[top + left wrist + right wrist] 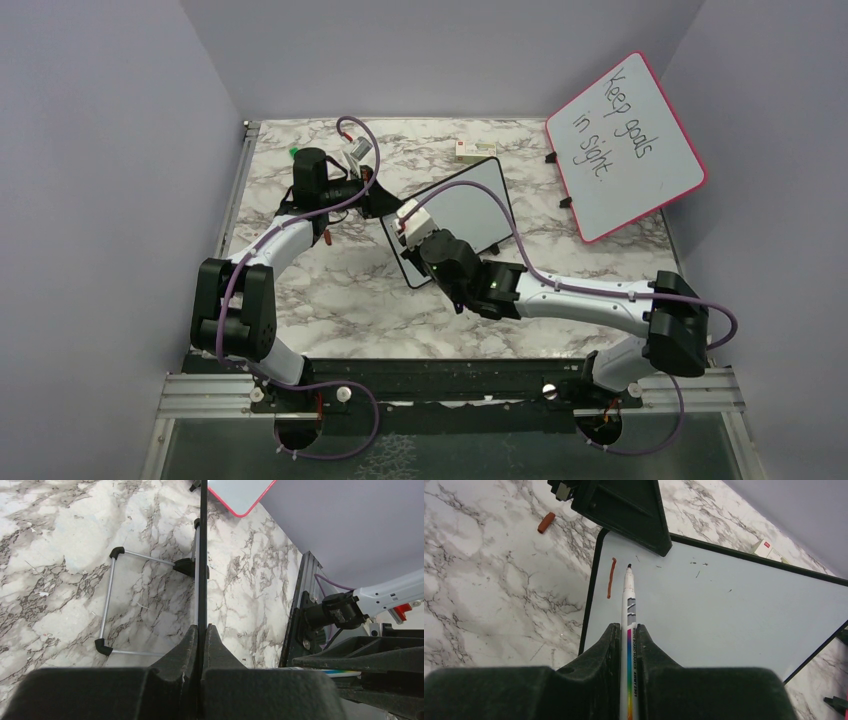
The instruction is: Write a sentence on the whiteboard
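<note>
Tabletop, marble-look, carries everything. Pink-framed board w/ black handwriting leans at the far R, not the one to write on. Whiteboard, small w/ black frame, sits mid-tabletop just ahead of both arms, apparently propped on its wire stand. L end effector is clamped on the board's thin edge near a corner, fingers tight either side, bracing it. R end effector is closed on a marker, barrel running out btw. the fingers, tip aimed at the board close to one framed edge; can't tell if the tip touches or hangs just off. One short red-brown loose bit lies just beside the tip, and the rest of the surface is blank bar a few specks, so the writing is not yet begun. Marker cap lies on the tabletop, off the board. To do this step well: L grip must be firm so the board can't skid or rock under pen pressure. Press lightly & evenly, tip near square to the surface. Lift fully btw. strokes to avoid stray lines. Start close to that edge & write small, since several words need room. Steer clear of the L end effector overhanging the corner.
</note>
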`<state>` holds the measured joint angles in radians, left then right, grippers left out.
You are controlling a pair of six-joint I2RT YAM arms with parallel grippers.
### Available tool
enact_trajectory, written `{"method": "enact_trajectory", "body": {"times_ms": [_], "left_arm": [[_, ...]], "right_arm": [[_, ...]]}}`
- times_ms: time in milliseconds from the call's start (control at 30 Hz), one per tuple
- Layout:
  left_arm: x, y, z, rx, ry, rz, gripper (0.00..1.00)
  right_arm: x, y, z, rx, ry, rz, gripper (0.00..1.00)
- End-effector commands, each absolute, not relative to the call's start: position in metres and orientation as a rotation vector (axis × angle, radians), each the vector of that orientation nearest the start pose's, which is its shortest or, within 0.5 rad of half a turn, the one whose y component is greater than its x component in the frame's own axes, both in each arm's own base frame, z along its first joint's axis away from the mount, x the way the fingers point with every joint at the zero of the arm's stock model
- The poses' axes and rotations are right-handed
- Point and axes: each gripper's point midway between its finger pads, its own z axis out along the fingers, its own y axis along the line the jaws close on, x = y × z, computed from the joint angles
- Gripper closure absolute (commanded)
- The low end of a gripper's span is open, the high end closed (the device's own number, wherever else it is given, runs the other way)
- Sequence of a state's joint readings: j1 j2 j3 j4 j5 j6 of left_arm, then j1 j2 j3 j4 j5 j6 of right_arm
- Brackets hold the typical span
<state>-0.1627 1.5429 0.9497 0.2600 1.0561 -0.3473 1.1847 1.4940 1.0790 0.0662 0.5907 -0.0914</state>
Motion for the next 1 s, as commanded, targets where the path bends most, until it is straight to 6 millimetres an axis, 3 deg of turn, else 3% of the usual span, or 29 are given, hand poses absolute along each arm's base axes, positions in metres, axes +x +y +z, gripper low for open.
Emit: {"method": "enact_trajectory", "body": {"times_ms": [0,533,967], "left_arm": [[0.3399,-0.2193,0.2014,0.596,1.865,-1.368,1.0],[0.3398,-0.2193,0.2009,0.596,1.866,-1.37,1.0],[0.3399,-0.2194,0.2016,0.597,1.865,-1.371,1.0]], "right_arm": [[0.2645,0.3716,0.2221,-0.745,1.682,0.166,0.99],[0.2682,0.3728,0.2194,-0.729,1.688,0.145,0.99],[0.2699,0.3728,0.229,-0.699,1.665,0.157,0.99]]}}
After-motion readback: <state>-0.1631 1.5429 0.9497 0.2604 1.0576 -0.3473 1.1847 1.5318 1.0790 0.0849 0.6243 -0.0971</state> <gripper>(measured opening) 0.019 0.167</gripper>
